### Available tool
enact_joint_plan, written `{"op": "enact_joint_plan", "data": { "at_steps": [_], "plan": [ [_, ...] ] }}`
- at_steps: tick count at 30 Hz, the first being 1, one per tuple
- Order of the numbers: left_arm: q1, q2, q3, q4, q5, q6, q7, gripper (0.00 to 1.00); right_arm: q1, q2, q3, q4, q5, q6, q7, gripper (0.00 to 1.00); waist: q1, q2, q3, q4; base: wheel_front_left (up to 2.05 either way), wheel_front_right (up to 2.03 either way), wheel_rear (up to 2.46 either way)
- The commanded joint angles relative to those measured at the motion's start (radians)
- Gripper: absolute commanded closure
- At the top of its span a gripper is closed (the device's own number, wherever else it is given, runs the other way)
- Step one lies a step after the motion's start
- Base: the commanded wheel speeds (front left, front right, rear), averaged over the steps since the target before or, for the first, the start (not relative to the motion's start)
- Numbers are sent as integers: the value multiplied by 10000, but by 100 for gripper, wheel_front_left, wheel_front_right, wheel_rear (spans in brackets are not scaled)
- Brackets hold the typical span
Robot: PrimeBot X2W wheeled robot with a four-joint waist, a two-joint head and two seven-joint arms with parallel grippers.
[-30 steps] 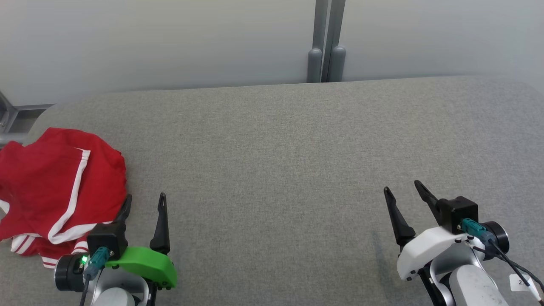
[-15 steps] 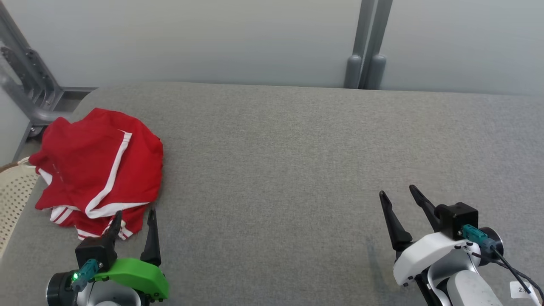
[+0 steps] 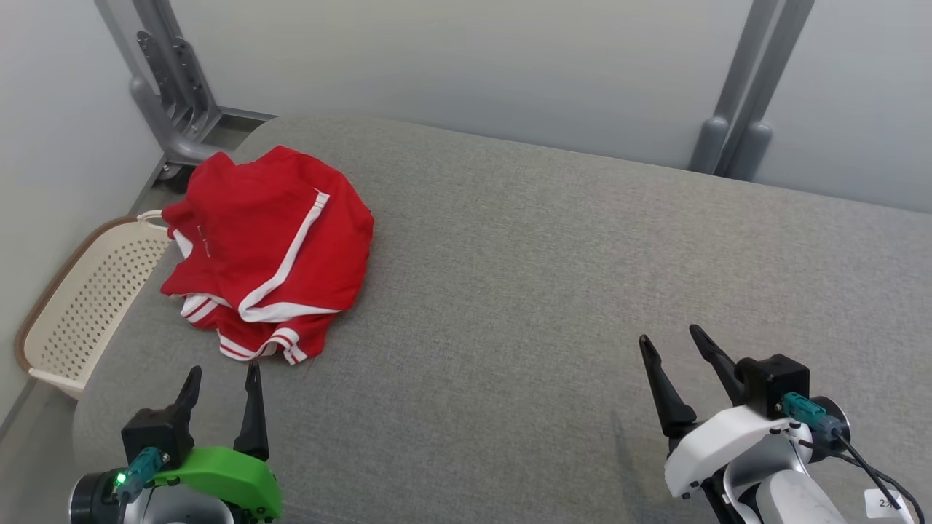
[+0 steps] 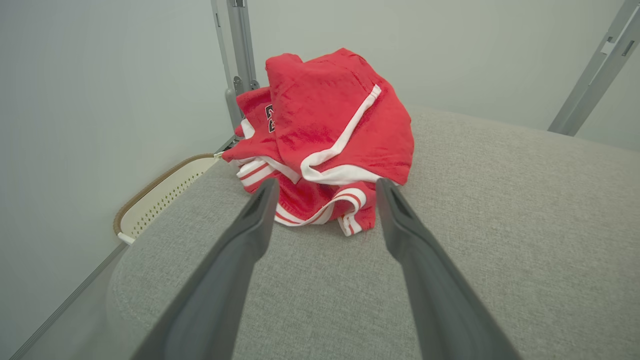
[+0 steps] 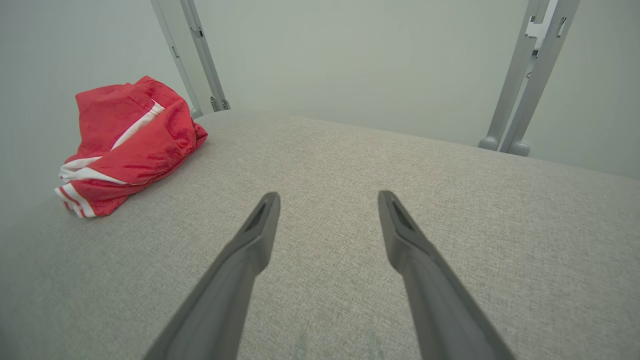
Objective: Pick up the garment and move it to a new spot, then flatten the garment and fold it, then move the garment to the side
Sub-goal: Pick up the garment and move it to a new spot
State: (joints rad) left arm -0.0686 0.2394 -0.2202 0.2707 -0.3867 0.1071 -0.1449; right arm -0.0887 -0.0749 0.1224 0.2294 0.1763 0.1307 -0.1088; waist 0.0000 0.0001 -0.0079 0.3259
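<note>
While both pairs of jaws stand wide apart and hold nothing, the left gripper (image 3: 223, 369) is at the lower left of the head view and the right gripper (image 3: 670, 335) at the lower right. Near the left gripper's tips but not touching them, the crumpled red garment (image 3: 269, 240) lies on the grey counter (image 3: 546, 291), toward the upper left, next to a cream basket (image 3: 87, 306).

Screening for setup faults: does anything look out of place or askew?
The red garment lies bunched in a heap at the far left corner of the padded surface, one edge seemingly over the side above the basket. Nothing looks damaged.
</note>
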Motion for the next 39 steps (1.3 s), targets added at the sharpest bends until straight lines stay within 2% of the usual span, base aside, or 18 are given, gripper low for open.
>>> {"op": "enact_joint_plan", "data": {
  "at_steps": [1, 9, 18, 23, 30, 36, 39],
  "plan": [
    [172, 69, 0, -44, -75, 35, 19, 0, 47, 8, 19, 15, 36, 1, -76, 0, 0, -1, 15, 517, 0, 0, 0],
    [234, 131, 57, -112, -203, 85, 26, 0, -78, 56, 36, 29, -51, 1, -81, 0, 0, -1, 52, 945, 0, 0, 0],
    [196, 163, 19, -215, -264, 155, 106, 0, -106, 55, 72, 3, -90, 1, -46, 0, 0, -1, 139, 1036, 0, 0, 0],
    [-388, 196, -177, -40, -291, -150, 328, 0, -220, -53, 119, -110, -109, 1, 60, 0, 0, -1, 342, 940, 0, 0, 0],
    [-2195, 332, -467, 1060, -422, -619, 1646, 0, -467, -425, 216, -516, -254, 1, 448, 0, 0, -1, 1079, 695, 0, 0, 0],
    [-3943, 271, -521, 2291, -751, -792, 3070, 0, -723, -757, 274, -1206, -322, 1, 869, 0, 0, -1, 2058, 339, 0, 0, 0],
    [-4918, 262, -544, 2981, -869, -740, 4058, 0, -887, -996, 263, -1641, -356, 1, 1134, 0, 0, -1, 2724, 132, 0, 0, 0]
  ]
}}
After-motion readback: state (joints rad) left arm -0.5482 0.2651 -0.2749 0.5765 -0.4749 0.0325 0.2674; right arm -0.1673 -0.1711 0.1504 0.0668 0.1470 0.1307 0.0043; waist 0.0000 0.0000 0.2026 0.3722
